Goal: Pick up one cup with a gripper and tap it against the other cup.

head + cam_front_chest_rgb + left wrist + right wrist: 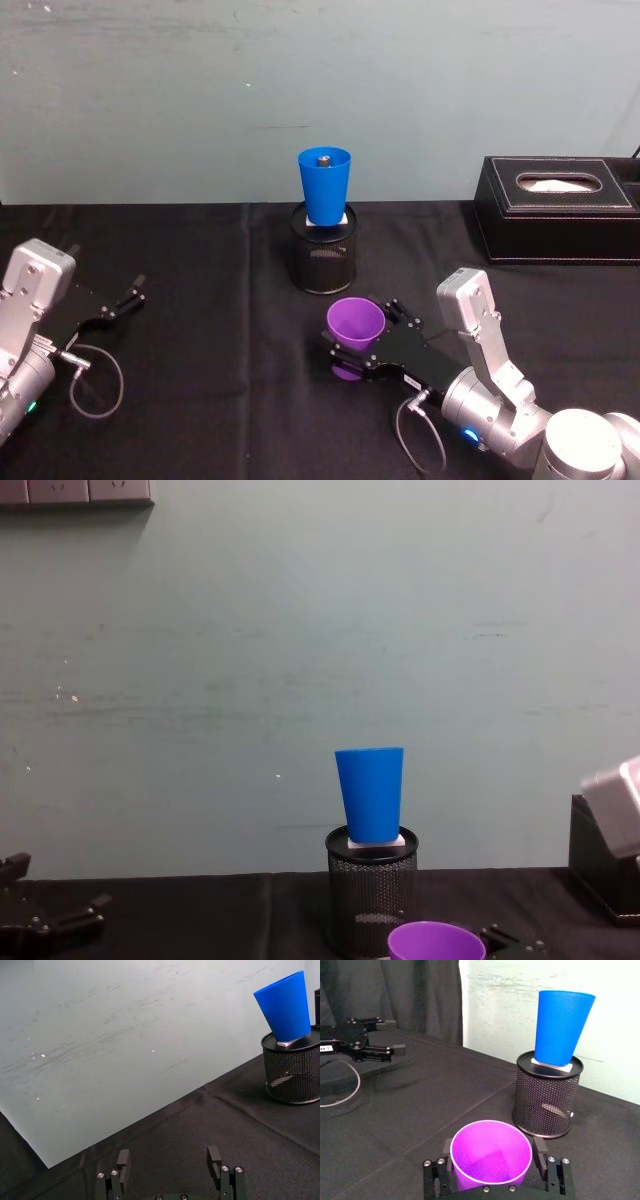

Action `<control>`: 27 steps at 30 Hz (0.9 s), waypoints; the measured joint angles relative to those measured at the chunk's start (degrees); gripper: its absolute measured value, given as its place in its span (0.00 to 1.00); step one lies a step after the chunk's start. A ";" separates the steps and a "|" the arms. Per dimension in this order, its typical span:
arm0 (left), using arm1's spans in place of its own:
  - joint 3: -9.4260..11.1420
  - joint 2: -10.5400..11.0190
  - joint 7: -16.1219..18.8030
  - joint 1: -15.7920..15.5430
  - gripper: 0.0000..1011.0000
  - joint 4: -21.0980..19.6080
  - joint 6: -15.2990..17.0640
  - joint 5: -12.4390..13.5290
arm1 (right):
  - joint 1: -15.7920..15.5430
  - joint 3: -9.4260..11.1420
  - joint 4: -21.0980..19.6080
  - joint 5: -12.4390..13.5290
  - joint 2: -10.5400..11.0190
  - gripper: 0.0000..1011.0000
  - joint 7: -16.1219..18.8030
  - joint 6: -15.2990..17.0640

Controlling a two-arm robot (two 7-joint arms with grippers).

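Closest in, the right gripper (362, 335) is starting to close around the purple cup (355, 320), one finger on each side of its wall. The cup stands upright at 5 o'clock from the black mesh pen holder (323, 258), near it but apart. The right wrist view looks into the purple cup (490, 1152) and finds just its own purple floor.

The blue cup (324, 185) stands upright on a white block (342, 217) that rests across the holder's rim. The head view looks down into it and finds a small dark object (323, 158) at the bottom, while in the chest view the blue cup's (370, 792) wall hides the inside.

The left gripper (125, 300) rests at 9 o'clock, well apart, its jaws released and bare. A black tissue box (560, 205) sits at 2 o'clock from the holder. Bare black cloth (200, 400) lies between the two grippers, and the table's far edge meets the pale wall (150, 90) just behind the holder.
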 joint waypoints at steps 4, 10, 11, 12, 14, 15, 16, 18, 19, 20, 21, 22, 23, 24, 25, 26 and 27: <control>0.00 0.00 0.00 0.00 0.99 0.00 0.00 0.00 | 0.02 -0.03 -0.01 0.04 0.02 0.87 0.00 0.02; 0.00 0.00 0.00 0.00 0.99 0.00 0.00 0.00 | 0.03 -0.06 -0.03 0.08 0.05 0.77 0.01 0.05; 0.00 0.00 0.00 0.00 0.99 0.00 0.00 0.00 | 0.03 -0.07 -0.03 0.08 0.05 0.77 0.01 0.05; 0.00 0.00 0.00 0.00 0.99 0.00 0.00 0.00 | 0.03 -0.08 -0.04 0.09 0.06 0.76 0.01 0.06; 0.00 0.00 0.00 0.00 0.99 0.00 0.00 0.00 | 0.03 -0.07 -0.08 0.09 0.06 0.75 0.02 0.08; 0.00 0.00 0.00 0.00 0.99 0.00 0.00 0.00 | -0.06 0.02 -0.39 0.04 0.09 0.75 0.03 0.20; 0.00 0.00 0.00 0.00 0.99 0.00 0.00 0.00 | -0.28 0.30 -1.32 -0.20 0.22 0.75 0.04 0.56; 0.00 0.00 0.00 0.00 0.99 0.00 0.00 0.00 | -0.54 0.58 -2.30 -0.43 0.36 0.74 0.03 1.12; 0.00 0.00 0.00 0.00 0.99 0.00 0.00 0.00 | -0.64 0.70 -2.81 -0.57 0.42 0.74 0.02 1.46; 0.00 0.00 0.00 0.00 0.99 0.00 0.00 0.00 | -0.84 1.00 -3.97 -0.74 0.57 0.74 0.01 2.26; 0.00 0.00 0.00 0.00 0.99 0.00 0.00 0.00 | -0.92 1.17 -4.59 -0.79 0.64 0.74 0.02 2.77; 0.00 0.00 0.00 0.00 0.99 0.00 0.00 0.00 | -1.08 1.50 -5.74 -0.92 0.80 0.74 0.02 3.80; 0.00 0.00 0.00 0.00 0.99 0.00 0.00 0.00 | -1.13 1.67 -6.44 -0.98 0.88 0.74 0.03 4.32; 0.00 0.00 0.00 0.00 0.99 0.00 0.00 0.00 | -1.17 1.83 -7.04 -1.00 0.94 0.74 0.04 4.90; 0.00 0.00 0.00 0.00 0.99 0.00 0.00 0.00 | -1.19 2.00 -7.63 -1.00 1.01 0.74 0.05 5.42; 0.00 0.00 0.00 0.00 0.99 0.00 0.00 0.00 | -1.20 2.29 -8.86 -1.00 1.14 0.74 0.10 6.55; 0.00 0.00 0.00 0.00 0.99 0.00 0.00 0.00 | -1.17 2.43 -9.42 -0.99 1.19 0.73 0.12 7.12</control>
